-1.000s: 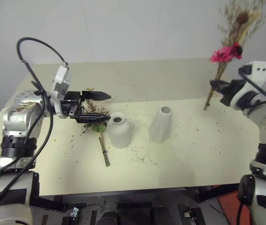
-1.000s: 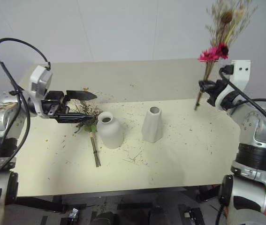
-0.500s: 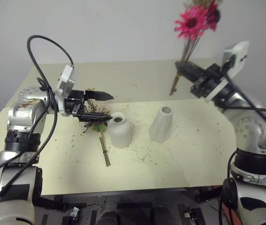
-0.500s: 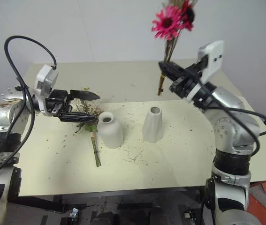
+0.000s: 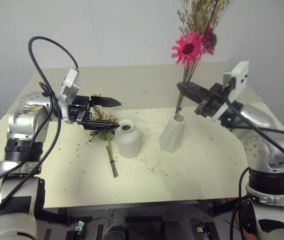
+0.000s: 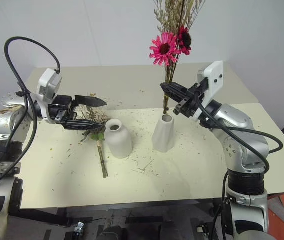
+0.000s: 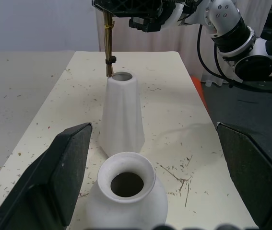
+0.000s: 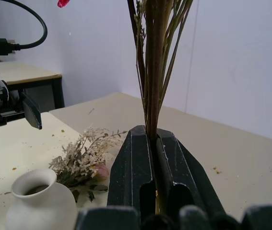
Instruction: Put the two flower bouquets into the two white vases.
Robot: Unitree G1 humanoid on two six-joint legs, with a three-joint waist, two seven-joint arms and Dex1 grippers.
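Both arms are built of rounded silver-grey metal segments joined by black ribbed collars. A white boxy camera housing sits on each wrist, and glossy black cables loop from there back along the arms. The left gripper (image 5: 106,114) and right gripper (image 5: 183,89) each carry two black, tapering, angular fingers (image 7: 66,167).

Daisy bouquet (image 5: 191,47) upright, stem ends right over the tall vase (image 5: 172,133); grassy bouquet (image 5: 103,131) flat beside the squat vase (image 5: 127,138)
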